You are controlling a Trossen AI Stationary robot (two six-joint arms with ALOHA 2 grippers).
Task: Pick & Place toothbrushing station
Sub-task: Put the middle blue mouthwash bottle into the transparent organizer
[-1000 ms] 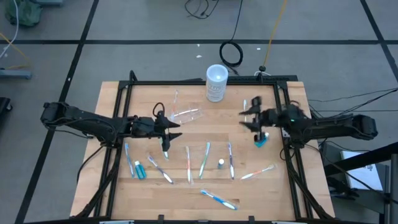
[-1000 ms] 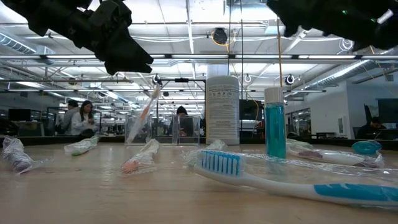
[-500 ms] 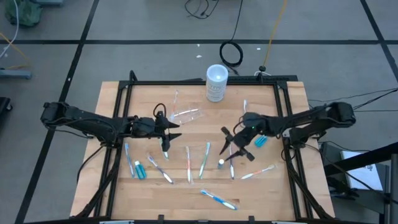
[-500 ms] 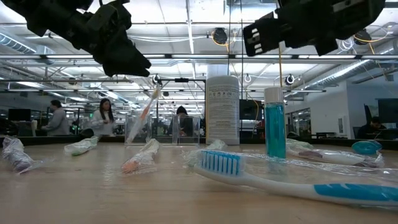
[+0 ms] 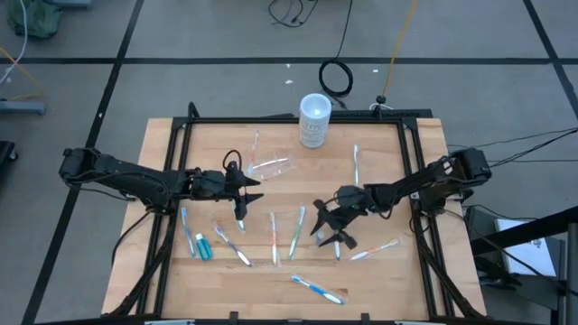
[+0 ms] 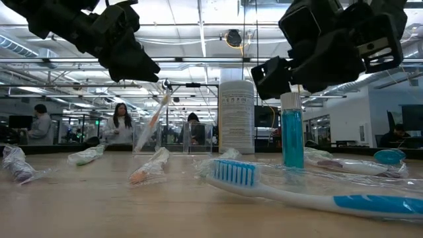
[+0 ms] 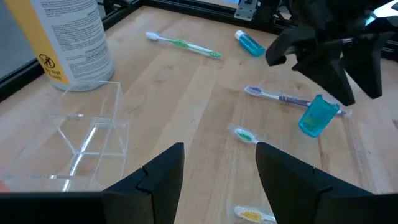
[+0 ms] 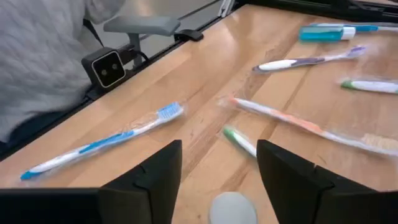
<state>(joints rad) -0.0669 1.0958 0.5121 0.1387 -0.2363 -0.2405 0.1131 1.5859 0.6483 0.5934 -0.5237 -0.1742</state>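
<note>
The clear plastic holder [image 5: 271, 167] lies on the table's far-middle part, also seen in the left wrist view [image 7: 87, 134]. Slim toothbrushes are scattered flat on the wood: a green one [image 5: 296, 231], an orange one [image 5: 274, 238], a blue one [image 5: 318, 289] and a teal tube [image 5: 203, 246]. A small teal bottle with a white cap [image 8: 231, 208] stands upright [image 6: 292, 135]. My right gripper [image 5: 330, 226] hovers open just above that cap, fingers on either side and apart from it. My left gripper [image 5: 246, 191] waits open beside the holder.
A tall white canister [image 5: 313, 120] with a yellowish label stands at the far edge. A green-and-white toothbrush [image 5: 355, 162] and a second teal tube [image 7: 250, 43] lie at the far right. A person's grey sleeve [image 8: 43, 56] shows beyond the near edge.
My right gripper has swung from the table's right side toward the middle and the near edge, sinking lower and tipping further down; it now stands over the small bottle among the toothbrushes. Nothing on the table has shifted.
</note>
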